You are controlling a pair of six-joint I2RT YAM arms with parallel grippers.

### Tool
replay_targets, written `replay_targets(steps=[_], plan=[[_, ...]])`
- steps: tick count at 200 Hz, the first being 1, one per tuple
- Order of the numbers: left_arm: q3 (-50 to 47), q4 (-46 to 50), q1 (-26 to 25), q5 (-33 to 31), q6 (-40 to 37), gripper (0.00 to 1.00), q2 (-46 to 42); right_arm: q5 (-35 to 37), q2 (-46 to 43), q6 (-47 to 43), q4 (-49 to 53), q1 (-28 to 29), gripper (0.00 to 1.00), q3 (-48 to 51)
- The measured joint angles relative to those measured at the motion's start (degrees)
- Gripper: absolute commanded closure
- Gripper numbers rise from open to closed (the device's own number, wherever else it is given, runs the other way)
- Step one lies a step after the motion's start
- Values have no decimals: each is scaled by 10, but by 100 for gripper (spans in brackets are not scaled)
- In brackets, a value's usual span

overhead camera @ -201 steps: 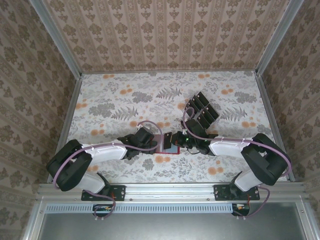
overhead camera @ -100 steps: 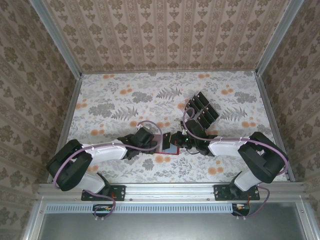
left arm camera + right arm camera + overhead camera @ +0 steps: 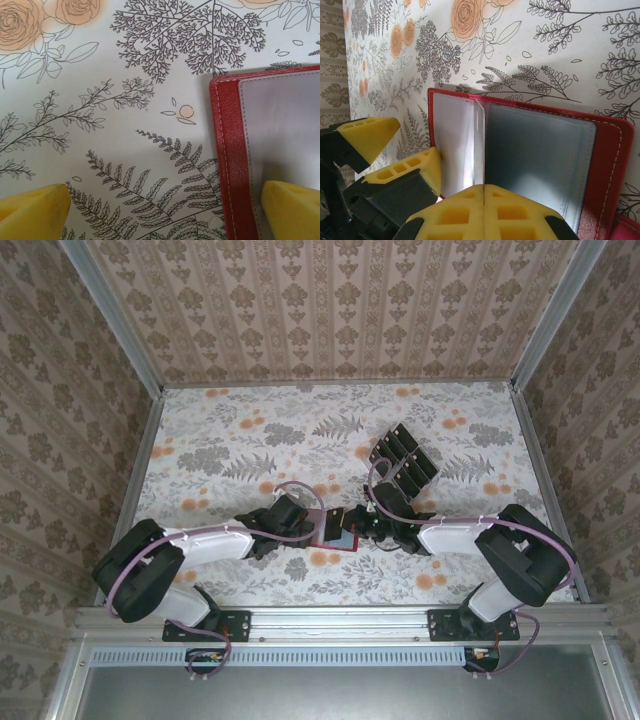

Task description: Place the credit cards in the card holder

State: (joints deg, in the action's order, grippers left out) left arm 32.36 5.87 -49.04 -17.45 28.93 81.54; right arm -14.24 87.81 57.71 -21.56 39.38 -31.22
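The red card holder (image 3: 335,532) lies open on the floral table between both grippers, its greyish inner face (image 3: 540,150) up. My right gripper (image 3: 484,189) is shut on a black credit card and holds it over the open holder. My left gripper (image 3: 165,212) is open, straddling the holder's left edge (image 3: 227,150). One of its yellow fingers (image 3: 292,207) is over the inner face and the other is over bare table. The other black credit cards (image 3: 405,462) lie fanned out behind the right gripper (image 3: 356,528), untouched.
Patterned walls close in the table (image 3: 230,440) at the back and on both sides. Open floral surface stretches left of the cards and behind the left gripper (image 3: 318,526). Both arms lie low along the near edge.
The right forearm has shifted a touch to the left. The card holder, the cards and the left arm stay where they were.
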Motion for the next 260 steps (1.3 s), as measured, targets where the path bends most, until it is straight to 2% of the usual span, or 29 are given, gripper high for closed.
replay_targets(steps=[48,122,189,260], plan=[[0,26,0,-4,-1,0,-32,1,0,-13,42,-2,100,0],[1,27,-1,14,-19,0,-63,0,0,-84,135,-34,100,-38],[10,-8,-5,40,-44,0,-19,-7,9,-96,142,-35,100,-44],[10,-16,-8,31,-45,0,9,-9,9,-96,142,-35,100,-44]])
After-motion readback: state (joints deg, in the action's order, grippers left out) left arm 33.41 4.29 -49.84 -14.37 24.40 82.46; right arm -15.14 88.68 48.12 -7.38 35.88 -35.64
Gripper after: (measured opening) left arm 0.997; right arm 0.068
